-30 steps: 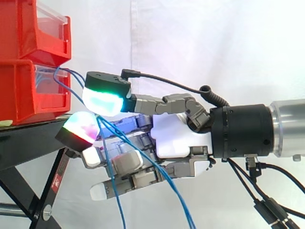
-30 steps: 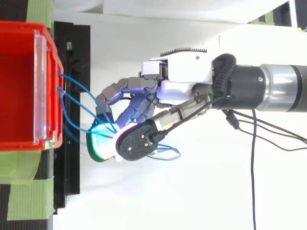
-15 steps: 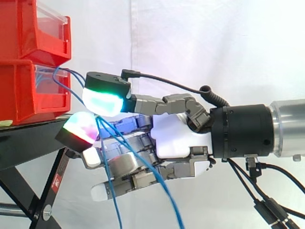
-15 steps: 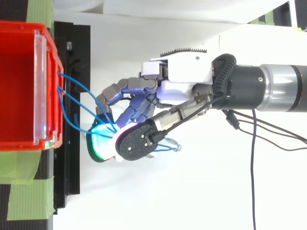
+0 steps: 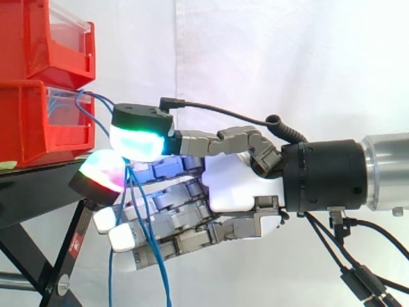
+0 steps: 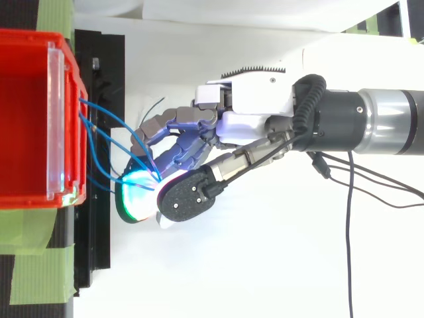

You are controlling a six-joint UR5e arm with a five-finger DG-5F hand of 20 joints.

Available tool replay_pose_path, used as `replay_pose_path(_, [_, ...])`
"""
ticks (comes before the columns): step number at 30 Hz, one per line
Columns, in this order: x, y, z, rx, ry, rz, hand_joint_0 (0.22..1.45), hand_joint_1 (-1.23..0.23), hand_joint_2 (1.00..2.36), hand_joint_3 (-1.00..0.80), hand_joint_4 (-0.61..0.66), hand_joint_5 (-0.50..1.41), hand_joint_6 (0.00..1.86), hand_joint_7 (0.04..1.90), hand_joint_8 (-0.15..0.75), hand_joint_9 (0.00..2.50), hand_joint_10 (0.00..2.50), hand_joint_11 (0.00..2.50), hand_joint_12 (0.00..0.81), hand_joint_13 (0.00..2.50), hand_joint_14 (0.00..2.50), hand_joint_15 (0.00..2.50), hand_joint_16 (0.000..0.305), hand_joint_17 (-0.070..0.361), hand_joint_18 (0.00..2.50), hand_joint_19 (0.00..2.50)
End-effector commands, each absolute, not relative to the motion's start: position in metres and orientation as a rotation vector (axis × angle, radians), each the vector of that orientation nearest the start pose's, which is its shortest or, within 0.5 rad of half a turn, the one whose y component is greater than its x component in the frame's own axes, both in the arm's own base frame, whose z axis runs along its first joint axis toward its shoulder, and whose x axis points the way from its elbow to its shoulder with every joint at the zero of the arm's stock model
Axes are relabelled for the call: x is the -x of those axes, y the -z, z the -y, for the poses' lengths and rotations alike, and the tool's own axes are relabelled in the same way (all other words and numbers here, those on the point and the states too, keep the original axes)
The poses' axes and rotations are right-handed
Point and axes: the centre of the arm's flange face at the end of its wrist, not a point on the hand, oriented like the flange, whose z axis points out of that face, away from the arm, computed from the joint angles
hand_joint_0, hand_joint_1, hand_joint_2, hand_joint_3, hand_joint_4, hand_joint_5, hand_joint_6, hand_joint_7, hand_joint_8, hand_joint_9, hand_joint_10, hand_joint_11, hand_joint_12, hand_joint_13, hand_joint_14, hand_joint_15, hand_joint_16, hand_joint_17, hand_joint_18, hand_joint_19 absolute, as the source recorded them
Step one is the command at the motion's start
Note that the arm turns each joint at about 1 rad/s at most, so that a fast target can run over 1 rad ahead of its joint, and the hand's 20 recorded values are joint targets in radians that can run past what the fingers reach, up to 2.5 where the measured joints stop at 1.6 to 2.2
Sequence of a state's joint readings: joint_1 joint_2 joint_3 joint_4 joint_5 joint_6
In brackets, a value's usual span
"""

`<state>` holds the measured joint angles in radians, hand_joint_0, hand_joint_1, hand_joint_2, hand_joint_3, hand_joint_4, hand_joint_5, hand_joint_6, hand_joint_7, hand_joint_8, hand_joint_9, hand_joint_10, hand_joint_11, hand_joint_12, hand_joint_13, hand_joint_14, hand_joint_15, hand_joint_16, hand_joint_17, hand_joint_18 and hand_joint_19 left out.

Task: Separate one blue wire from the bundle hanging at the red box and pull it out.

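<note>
Several blue wires (image 5: pixel 96 98) come out of the lower red bin (image 5: pixel 25 125) and run to my hand (image 5: pixel 236 185). The thumb's green-glowing pad (image 5: pixel 137 139) and a finger's red-glowing pad (image 5: pixel 101 171) pinch the wires where they meet, just right of the bin. Below the pinch the loose ends (image 5: pixel 158 272) hang down in front of the other fingers, which reach left with white tips (image 5: pixel 121 240). From above, the blue wires (image 6: pixel 109 120) fan from the bin's front (image 6: pixel 56 119) to the glowing pads (image 6: pixel 136 192); one end (image 6: pixel 154 103) sticks up past the fingers.
A second red bin (image 5: pixel 45 35) sits stacked on the lower one. Both rest on a black stand (image 5: pixel 32 195) with angled legs. Green tape (image 6: pixel 40 278) marks the surface beside the stand. The arm comes in from the right, in front of a white curtain (image 5: pixel 287 57).
The lower fingers have stretched out to the left. The pinching pads moved slightly toward the bin. The hanging wire ends swung left, from under the palm to below the fingertips.
</note>
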<state>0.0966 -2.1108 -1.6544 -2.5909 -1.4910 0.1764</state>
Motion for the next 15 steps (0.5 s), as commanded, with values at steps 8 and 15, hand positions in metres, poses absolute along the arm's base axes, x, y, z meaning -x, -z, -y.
replay_pose_path(8, [-0.6398, -0.1918, 0.0799, -1.383, -1.307, -1.185, 0.64, -0.57, 1.02, -0.28, 0.24, -0.18, 0.75, 1.07, 0.300, 0.60, 0.02, 0.64, 0.382, 0.44, 0.01, 0.26, 0.045, 0.101, 0.28, 0.36])
replay_pose_path(15, [-0.6398, -0.1918, 0.0799, -1.384, -1.308, -1.184, 0.63, -0.57, 1.02, -0.26, 0.22, -0.17, 0.75, 1.09, 0.281, 0.48, 0.01, 0.56, 0.385, 0.40, 0.01, 0.27, 0.047, 0.106, 0.26, 0.41])
